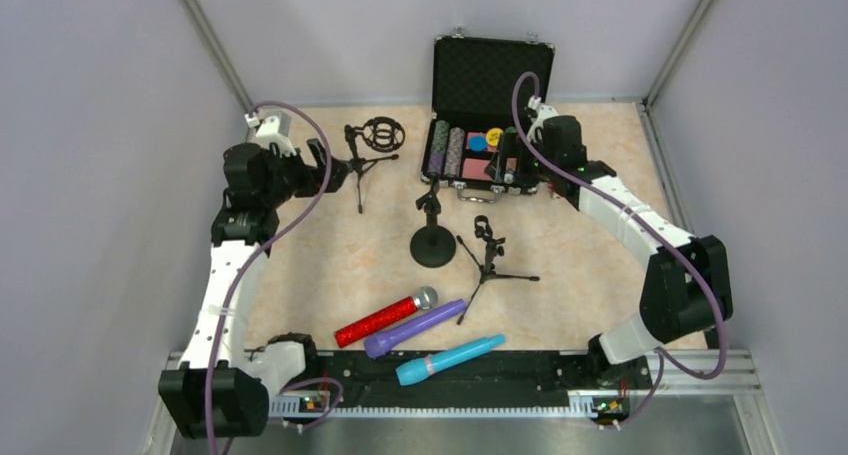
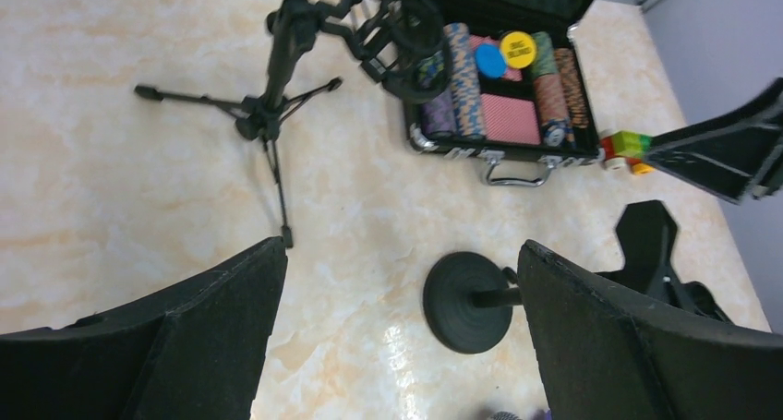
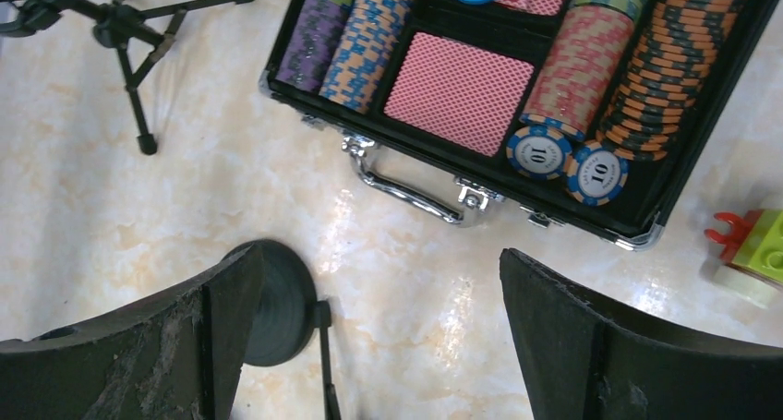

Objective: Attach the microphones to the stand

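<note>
- Microphones (image 1: 418, 327), seen from overhead, lie side by side near my edge of the table (image 1: 330, 265). The red microphone (image 1: 385, 318) is furthest in, the purple microphone (image 1: 410, 331) is just beside it, and the turquoise microphone (image 1: 450, 359) is nearest the bases. All three are well apart from both arms. The left gripper (image 1: 322, 167) hangs by the shock-mount tripod (image 1: 368, 143) and the right gripper (image 1: 510, 163) is over the poker case (image 1: 485, 115). Between them stand the round-base stand (image 1: 432, 240) and the clip tripod (image 1: 488, 257).
- Left wrist view: my jaws are spread wide and hold nothing, with only bare tabletop and the round-base stand below them. I'd bring this arm back toward me and come down across the red microphone's body, not its mesh head, so the handle end stays free to enter a clip.
- Right wrist view: these jaws are released too, empty above the case handle (image 3: 411, 194), with a toy brick (image 3: 752, 245) nearby. I'd draw this arm clear of the case, then use it to steady whichever stand I load, since the light tripods look easy to tip.
</note>
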Tool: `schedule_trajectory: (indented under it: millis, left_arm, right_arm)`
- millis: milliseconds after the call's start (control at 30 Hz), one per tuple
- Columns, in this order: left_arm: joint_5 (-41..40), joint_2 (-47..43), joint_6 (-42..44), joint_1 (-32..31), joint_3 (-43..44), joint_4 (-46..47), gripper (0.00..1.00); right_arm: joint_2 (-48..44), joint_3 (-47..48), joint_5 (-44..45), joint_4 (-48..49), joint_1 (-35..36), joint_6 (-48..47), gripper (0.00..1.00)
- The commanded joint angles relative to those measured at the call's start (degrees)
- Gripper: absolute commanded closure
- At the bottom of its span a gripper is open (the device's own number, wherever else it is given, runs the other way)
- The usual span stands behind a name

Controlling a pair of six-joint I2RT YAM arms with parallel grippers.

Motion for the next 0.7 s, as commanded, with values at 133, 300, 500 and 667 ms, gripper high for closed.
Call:
schedule_trajectory:
  millis: [133, 300, 500, 667]
  left_arm:
    - [-8.6, 3.4, 1.0, 0.2, 0.4, -2.4, 0.01]
    - [-6.6, 10.5, 0.8, 0.2, 4.7, -0.9, 0.01]
    - [-7.7, 18.9, 2.4, 0.3, 12.1, -1.5, 0.01]
    - [-4.2, 23.7, 2.4, 0.3, 17.9, -0.3, 0.01]
  right_arm:
    - [-6.0, -0.7, -4.7, 2.2, 0.3, -1.9, 0.04]
    - [-7.0, -2.0, -3.3, 2.1, 0.3, -2.0, 0.03]
    - [-7.2, -2.9, -2.2, 1.9, 0.3, -2.1, 0.04]
    - [-7.1, -3.0, -1.0, 1.5, 0.3, -2.8, 0.04]
